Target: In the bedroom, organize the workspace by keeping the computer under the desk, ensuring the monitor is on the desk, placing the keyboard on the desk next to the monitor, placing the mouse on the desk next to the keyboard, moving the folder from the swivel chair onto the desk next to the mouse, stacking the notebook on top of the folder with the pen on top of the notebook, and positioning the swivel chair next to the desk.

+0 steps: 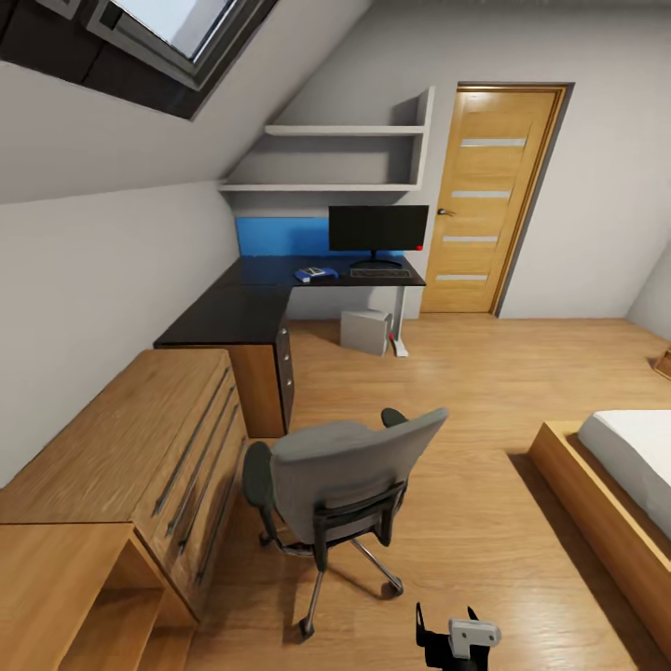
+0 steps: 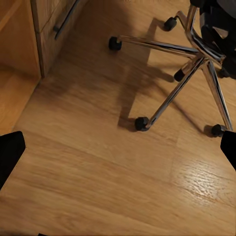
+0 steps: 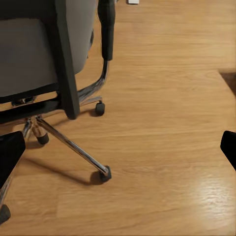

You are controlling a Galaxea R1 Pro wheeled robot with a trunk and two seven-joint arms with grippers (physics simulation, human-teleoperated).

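Facing swivel chair [image 1: 345, 480] just ahead-left of right gripper [image 1: 457, 643], backrest toward it; table [image 1: 270, 298] well beyond. Both grippers gaping wide, empty; left gripper [image 2: 118, 152] hovering over bare floor, chair's base ahead-right of it.

No text, label, brand, number or sign can be read anywhere in these pictures. The monitor [image 1: 377, 229] at the upper middle of the head view has a blank black screen with just a tiny red dot at its lower right corner. The computer [image 1: 365, 331] below it has a plain front, and the door [image 1: 488, 200] carries pale glass strips and no lettering.
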